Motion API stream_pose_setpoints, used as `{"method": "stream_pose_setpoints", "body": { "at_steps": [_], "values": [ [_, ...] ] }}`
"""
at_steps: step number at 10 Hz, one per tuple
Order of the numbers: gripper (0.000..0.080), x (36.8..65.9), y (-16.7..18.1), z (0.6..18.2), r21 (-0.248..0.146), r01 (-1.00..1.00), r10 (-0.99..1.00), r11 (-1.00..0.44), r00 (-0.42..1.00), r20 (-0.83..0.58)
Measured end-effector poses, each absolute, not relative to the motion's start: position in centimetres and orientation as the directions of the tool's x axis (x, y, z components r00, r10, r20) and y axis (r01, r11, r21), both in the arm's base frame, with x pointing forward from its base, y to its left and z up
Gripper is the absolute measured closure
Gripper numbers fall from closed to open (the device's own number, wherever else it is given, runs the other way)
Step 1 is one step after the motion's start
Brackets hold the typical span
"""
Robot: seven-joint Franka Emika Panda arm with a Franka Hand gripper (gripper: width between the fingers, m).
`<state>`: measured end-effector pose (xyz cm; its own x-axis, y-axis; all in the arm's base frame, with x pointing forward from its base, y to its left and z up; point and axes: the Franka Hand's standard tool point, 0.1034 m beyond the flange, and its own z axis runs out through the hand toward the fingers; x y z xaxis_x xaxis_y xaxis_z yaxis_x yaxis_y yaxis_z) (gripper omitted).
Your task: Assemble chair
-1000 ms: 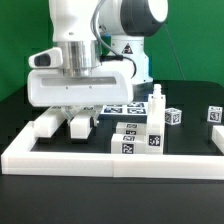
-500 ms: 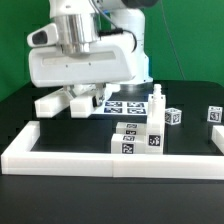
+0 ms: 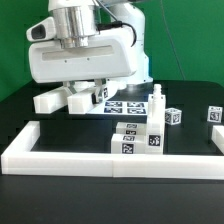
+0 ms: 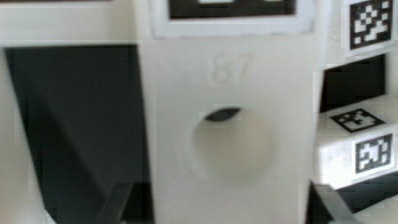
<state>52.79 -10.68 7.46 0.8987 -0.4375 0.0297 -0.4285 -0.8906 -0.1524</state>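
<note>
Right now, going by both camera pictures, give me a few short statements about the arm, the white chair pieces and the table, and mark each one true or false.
1. The pincer is shut on a white chair piece. True.
2. The table is red. False: it is black.
3. A low white rail runs along the table's near edge. True.
4. Every tagged piece is in the arm's grip. False: a cluster of tagged blocks lies just behind the rail, and a small tagged block sits farther toward the exterior view's right.

chair part (image 4: pixel 222 110) blurred, cropped at edges
</note>
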Motion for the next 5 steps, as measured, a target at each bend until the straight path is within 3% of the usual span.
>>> {"method": "stream_pose_setpoints", "body": {
  "at_steps": [5],
  "values": [
    [0.0511,52.5,-10.3,8.6,-0.165,-0.750,-0.752,-0.641,0.656,-0.062]
  ]
}}
